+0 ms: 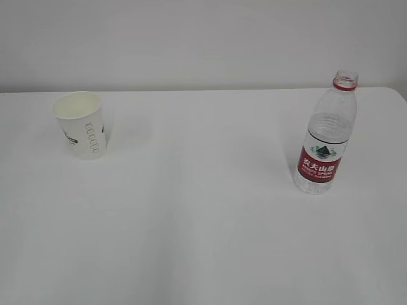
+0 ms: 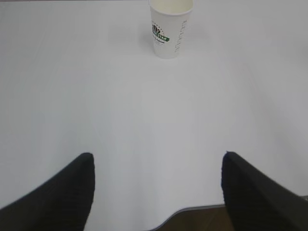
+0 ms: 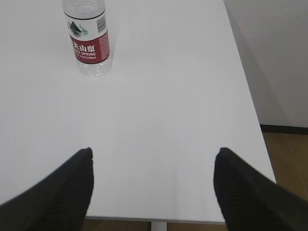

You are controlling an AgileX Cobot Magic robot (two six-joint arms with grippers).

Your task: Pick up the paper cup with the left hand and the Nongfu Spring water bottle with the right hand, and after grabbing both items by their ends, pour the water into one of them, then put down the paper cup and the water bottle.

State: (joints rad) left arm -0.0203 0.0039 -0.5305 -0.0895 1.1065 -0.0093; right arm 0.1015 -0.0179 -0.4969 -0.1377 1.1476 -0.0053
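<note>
On the white tabletop (image 1: 203,222), far left in the exterior view: paper cup (image 1: 81,124), upright, mouth up, cream inside, dark green print on its side. Far right on the same surface: Nongfu Spring water bottle (image 1: 325,141), upright, uncapped with the red neck ring showing, red label with white characters and a green mountain logo facing the camera. Well apart from each other, cup and bottle, with bare tabletop between. Whether any water inside the bottle: cannot tell from these views.

From the left wrist view: left tool (image 2: 156,192) released, black fingers (image 2: 57,197) spread wide at the bottom corners, nothing between them. Cup (image 2: 171,26) straight ahead at the top edge, well clear of the fingers, touching nothing but the tabletop (image 2: 144,120). Near edge of the tabletop visible just below the tool.

From the right wrist view: right tool (image 3: 153,187) likewise released, fingers (image 3: 250,192) wide apart and empty. Bottle (image 3: 88,41) ahead and off to the left, upper part cut off by the frame, well apart from the fingers. Right edge of the tabletop (image 3: 168,120) and a strip of brown floor (image 3: 288,159) beyond it on the right.
</note>
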